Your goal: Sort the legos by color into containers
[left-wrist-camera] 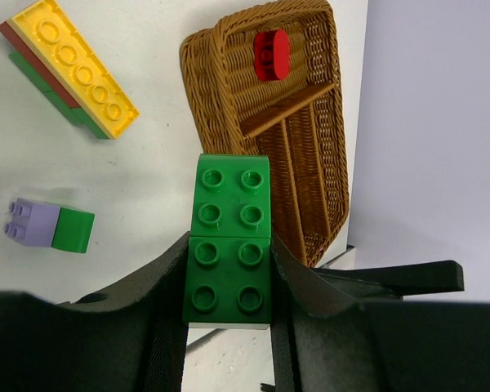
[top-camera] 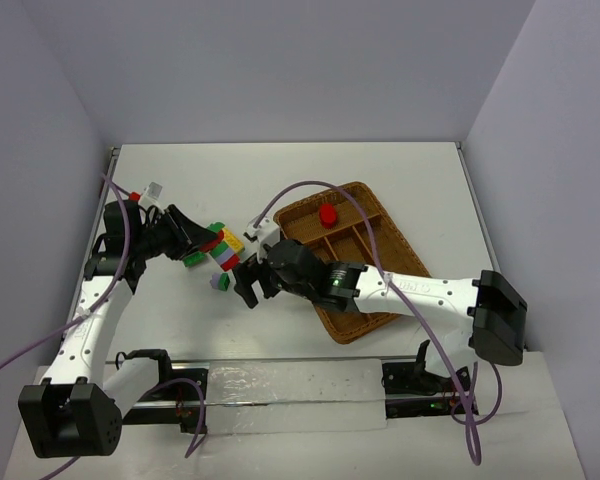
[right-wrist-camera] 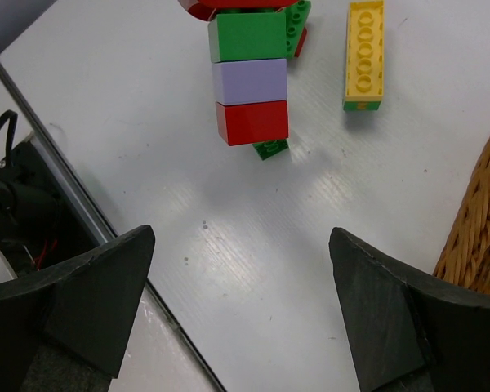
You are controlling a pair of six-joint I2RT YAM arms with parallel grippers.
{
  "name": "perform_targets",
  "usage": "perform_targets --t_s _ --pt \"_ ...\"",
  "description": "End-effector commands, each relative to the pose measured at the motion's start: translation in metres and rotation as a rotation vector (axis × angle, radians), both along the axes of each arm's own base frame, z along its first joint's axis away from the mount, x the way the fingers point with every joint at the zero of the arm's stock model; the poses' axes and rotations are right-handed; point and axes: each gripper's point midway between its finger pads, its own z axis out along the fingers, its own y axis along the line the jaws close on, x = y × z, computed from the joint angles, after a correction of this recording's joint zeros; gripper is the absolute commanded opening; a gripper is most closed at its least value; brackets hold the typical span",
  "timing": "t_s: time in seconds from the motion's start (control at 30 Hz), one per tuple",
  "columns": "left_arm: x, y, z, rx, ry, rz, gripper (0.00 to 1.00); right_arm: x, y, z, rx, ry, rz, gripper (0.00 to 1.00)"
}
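Fingers [left-wrist-camera: 159,278] of the left gripper [left-wrist-camera: 229,249] clenched a green lego [left-wrist-camera: 230,204] whose near end was hidden between them, left of the wicker tray [left-wrist-camera: 200,65] holding one red lego [left-wrist-camera: 269,55], while the right gripper [right-wrist-camera: 241,269], its fingers [right-wrist-camera: 90,302] released, hung over bare surface [right-wrist-camera: 253,204], near a green-purple-red stack [right-wrist-camera: 249,77] cut off at the top edge.

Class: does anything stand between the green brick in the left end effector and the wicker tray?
Partly: from above, the right end effector sits beside the wicker tray's left edge, roughly between it and the green brick held by the left end effector. The left wrist view shows the wicker tray ahead.
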Motion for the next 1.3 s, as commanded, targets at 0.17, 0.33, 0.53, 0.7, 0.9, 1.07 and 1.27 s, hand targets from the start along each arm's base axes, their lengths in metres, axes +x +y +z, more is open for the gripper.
perform_targets --t_s 0.17,0.33,0.53,0.7,0.9,1.07,1.27 --pt "0.002 -0.002 0.024 -0.003 -0.071 -0.009 0.00 0.015 0.025 0.010 0.004 -0.023 0.030 0.95" --pt "0.000 -0.002 0.025 -0.003 -0.072 -0.011 0.00 0.025 0.041 0.010 0.023 -0.006 0.060 0.93" --pt "-0.001 -0.003 0.026 -0.006 -0.077 -0.017 0.00 0.037 0.051 0.004 0.035 0.030 0.072 0.80" --pt "-0.001 -0.003 0.028 -0.004 -0.081 -0.020 0.00 0.039 0.058 0.004 0.043 0.038 0.079 0.69" --pt "-0.002 -0.003 0.028 -0.004 -0.083 -0.023 0.00 0.039 0.064 0.012 0.077 0.039 0.088 0.63" --pt "-0.003 -0.003 0.028 -0.005 -0.083 -0.022 0.00 0.040 0.065 0.013 0.085 0.041 0.085 0.36" --pt "-0.001 0.000 0.032 -0.003 -0.086 0.004 0.00 0.046 0.050 0.003 0.060 0.051 0.036 0.00"
